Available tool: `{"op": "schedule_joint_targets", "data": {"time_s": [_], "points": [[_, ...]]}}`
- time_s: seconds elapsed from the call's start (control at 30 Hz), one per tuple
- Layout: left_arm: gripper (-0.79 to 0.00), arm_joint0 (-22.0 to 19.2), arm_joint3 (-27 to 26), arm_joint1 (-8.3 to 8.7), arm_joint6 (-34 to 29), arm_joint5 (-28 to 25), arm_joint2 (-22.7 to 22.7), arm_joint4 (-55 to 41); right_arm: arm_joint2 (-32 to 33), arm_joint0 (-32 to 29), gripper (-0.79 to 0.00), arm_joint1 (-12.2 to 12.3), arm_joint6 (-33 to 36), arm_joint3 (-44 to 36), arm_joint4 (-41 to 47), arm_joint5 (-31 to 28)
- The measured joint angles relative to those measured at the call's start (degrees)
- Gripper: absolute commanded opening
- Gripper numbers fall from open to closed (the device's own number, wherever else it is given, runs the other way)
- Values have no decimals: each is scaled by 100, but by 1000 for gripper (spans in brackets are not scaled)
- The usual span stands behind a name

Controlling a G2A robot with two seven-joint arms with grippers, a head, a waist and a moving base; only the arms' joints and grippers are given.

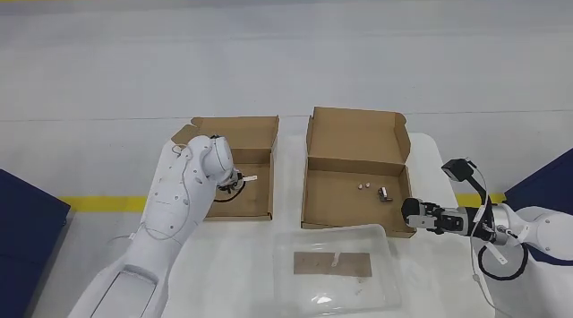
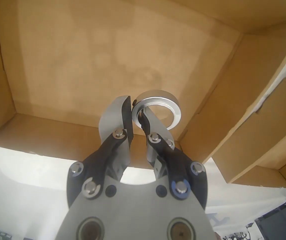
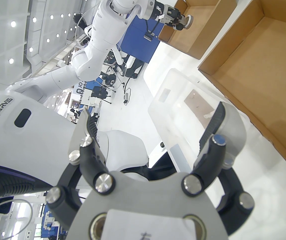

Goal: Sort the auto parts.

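I work at a white table (image 1: 288,201). Two open brown boxes sit on it side by side, the left box (image 1: 255,134) and the right box (image 1: 354,139). A clear bin (image 1: 336,233) sits in front of them, with a flat brown card (image 1: 332,263) inside.

My left hand (image 2: 133,108) is over the left box. It is pinched tight on a shiny metal ring (image 2: 155,96), with one finger inside the hole and one outside.

My right hand (image 3: 153,109) is near the front corner of the right box, fingers wide apart, holding nothing.

A few tiny parts (image 1: 362,185) lie in the right box.
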Motion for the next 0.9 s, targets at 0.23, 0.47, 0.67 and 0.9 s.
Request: {"op": "schedule_joint_targets", "data": {"time_s": [0.23,0.47,0.67,0.9], "points": [[-785,-368,971,-252,407,-38,229,-357,0,0,0,0,0,0,0,0],[-785,-683,1874,-502,757,-116,391,-647,0,0,0,0,0,0,0,0],[-785,-862,2390,-659,927,-155,486,-744,0,0,0,0,0,0,0,0],[-785,-986,2757,-803,1049,-173,556,-811,0,0,0,0,0,0,0,0]]}}
